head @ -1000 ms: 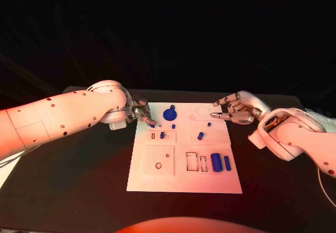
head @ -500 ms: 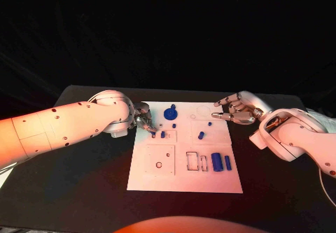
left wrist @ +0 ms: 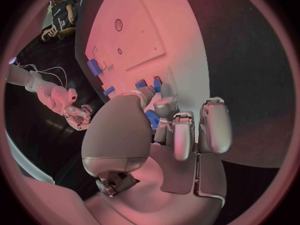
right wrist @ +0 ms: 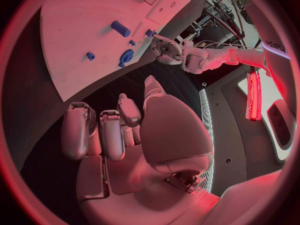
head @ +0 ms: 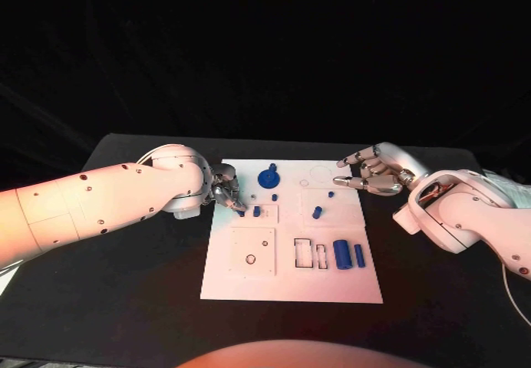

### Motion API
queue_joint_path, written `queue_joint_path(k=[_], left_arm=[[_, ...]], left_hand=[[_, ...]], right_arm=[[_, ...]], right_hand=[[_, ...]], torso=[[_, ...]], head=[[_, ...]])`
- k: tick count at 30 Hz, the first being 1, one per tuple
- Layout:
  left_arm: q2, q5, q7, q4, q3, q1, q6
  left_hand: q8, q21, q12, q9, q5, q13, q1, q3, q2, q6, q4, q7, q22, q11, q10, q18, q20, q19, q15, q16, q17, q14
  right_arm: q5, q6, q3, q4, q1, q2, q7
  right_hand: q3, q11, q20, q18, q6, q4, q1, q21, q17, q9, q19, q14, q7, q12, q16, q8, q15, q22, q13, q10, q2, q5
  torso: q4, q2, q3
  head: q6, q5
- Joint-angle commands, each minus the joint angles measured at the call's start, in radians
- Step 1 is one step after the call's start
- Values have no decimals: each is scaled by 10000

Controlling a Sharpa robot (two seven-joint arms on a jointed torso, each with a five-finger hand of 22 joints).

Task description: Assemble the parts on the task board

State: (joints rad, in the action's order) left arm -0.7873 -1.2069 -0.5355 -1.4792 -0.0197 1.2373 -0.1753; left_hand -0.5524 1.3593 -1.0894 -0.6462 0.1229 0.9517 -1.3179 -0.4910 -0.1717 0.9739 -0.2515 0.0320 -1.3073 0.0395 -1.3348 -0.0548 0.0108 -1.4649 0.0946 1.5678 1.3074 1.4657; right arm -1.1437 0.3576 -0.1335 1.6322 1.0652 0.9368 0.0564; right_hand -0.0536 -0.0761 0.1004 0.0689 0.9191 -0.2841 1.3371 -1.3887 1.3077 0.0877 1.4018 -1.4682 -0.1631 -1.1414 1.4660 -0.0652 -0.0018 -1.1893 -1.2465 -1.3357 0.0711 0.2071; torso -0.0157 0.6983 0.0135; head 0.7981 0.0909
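Left hand (head: 225, 190) sits at the board's nine-o'clock edge, fingertips pinching a small blue part (left wrist: 152, 119) just above the task board (head: 290, 285). The risk: that part is tiny and largely hidden by the fingers, so it could tilt, miss its hole, slip out and roll across the worktop (head: 133, 307), or knock the neighbouring blue peg (head: 257, 212). Right hand (head: 371, 174) hovers at two o'clock, fingers curled, holding nothing. No readable writing on board or parts.

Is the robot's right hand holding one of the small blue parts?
No. In the right wrist view the right silver hand has its fingers curled over nothing, beside the white task board.
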Motion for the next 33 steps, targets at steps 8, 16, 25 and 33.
queue_joint_path(k=[8,16,25,33], left_arm=[[-18,-93,-57,-39,-18,-48,-556],[9,-90,-34,-35,-17,-50,-610],[190,167,-273,148,-27,-49,-521],[297,451,-541,235,-45,-48,-542]], left_hand=[[-20,73,-88,12,2,43,-39,-1619,-84,118,1495,-4,-1017,17,-95,53,29,-455,-3,30,2634,1051],[-18,82,-100,21,15,60,-26,-1661,-114,136,1514,-5,-1028,18,-112,56,30,-458,-3,30,2634,1051],[-25,64,-119,38,32,87,139,-1766,-122,206,1462,-17,-1023,19,-163,52,32,-454,-6,30,2634,1051],[-126,113,-225,-6,80,220,856,-1568,-305,448,1292,-185,-1091,124,-302,62,-10,-478,61,30,2634,1051]], right_arm=[[-22,-153,1,8,-12,-6,-71],[-21,-157,1,5,-14,-10,-73],[-20,-155,1,14,-14,-13,-72],[-46,-156,1,27,-14,-1,-69]], right_hand=[[-64,34,-23,82,47,-8,-32,56,834,10,-81,-609,19,-12,-50,-10,-39,14,2,40,-92,63],[-64,34,-23,82,47,-8,-32,56,834,10,-81,-609,19,-12,-50,-10,-39,14,2,40,-92,63],[-64,34,-23,82,47,-8,-32,56,834,10,-81,-609,19,-12,-50,-10,-39,14,2,40,-92,63],[-64,34,-23,82,47,-8,-32,56,834,10,-81,-609,19,-12,-50,-10,-39,14,2,40,-92,63]], torso=[[5,-7,-2],[-8,2,-1],[-8,-6,-10],[-13,-1,-19]], head=[[34,0],[32,26],[49,39],[54,27]])
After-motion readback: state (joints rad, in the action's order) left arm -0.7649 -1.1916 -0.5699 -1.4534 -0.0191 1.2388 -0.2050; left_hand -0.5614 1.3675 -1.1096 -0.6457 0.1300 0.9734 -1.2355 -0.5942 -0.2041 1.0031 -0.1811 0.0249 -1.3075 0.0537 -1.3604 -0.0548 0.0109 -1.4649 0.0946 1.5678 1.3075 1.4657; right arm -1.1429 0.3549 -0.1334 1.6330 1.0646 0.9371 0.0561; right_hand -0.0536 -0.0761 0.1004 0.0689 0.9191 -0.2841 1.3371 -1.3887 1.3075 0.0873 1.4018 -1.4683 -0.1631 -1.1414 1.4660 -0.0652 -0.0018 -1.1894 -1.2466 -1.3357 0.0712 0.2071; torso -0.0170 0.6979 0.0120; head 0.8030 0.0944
